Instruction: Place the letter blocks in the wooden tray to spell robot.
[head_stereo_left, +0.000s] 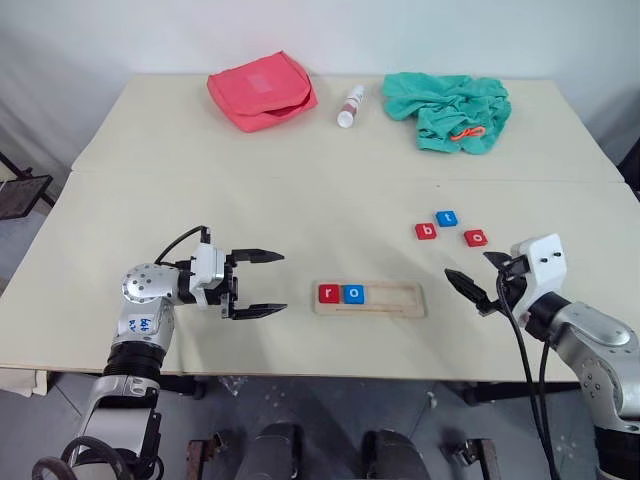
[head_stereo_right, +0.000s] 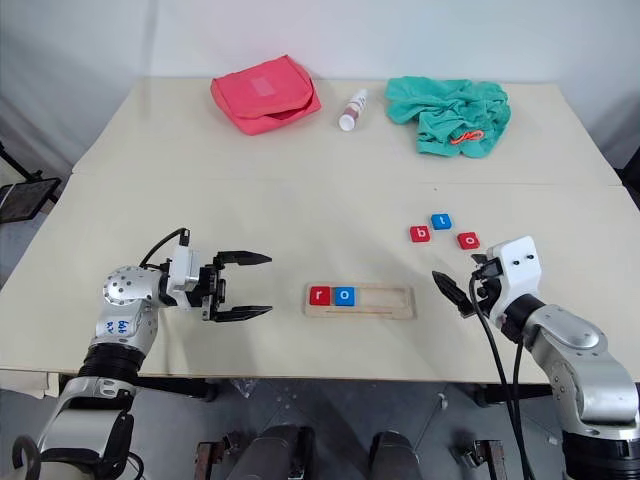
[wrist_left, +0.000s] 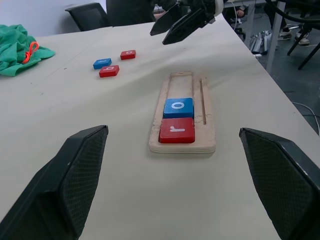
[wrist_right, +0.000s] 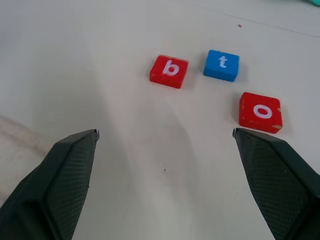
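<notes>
The tray (head_stereo_left: 369, 299) is seen lying flat near the front edge of the table (head_stereo_left: 300, 200), between the two grippers. Two blocks are seated at its left end: the red r (head_stereo_left: 328, 293) outermost and the blue o (head_stereo_left: 353, 294) touching it on the right. The remainder of the tray to the right of these is bare wood.

Three blocks are lying loose on the table, behind and to the right of the tray, in a small cluster but not touching one another: the red b (head_stereo_left: 426, 231), the blue t (head_stereo_left: 446, 217) just behind and right of it, and the red o (head_stereo_left: 476, 237) furthest right.

The left gripper (head_stereo_left: 264, 284) is held level, left of the tray and pointing toward it, with its fingers spread wide and nothing between them. It is clear of the tray.

The right gripper (head_stereo_left: 480, 283) is held to the right of the tray, low over the table, pointed forward toward the loose cluster. Its fingers are spread wide and empty; in the right wrist view the three loose blocks are framed ahead of them, none touched.

At the far edge of the table are noted a pouch (head_stereo_left: 262, 90), a small bottle (head_stereo_left: 350, 106) lying on its side, and a crumpled green cloth (head_stereo_left: 450, 110).
</notes>
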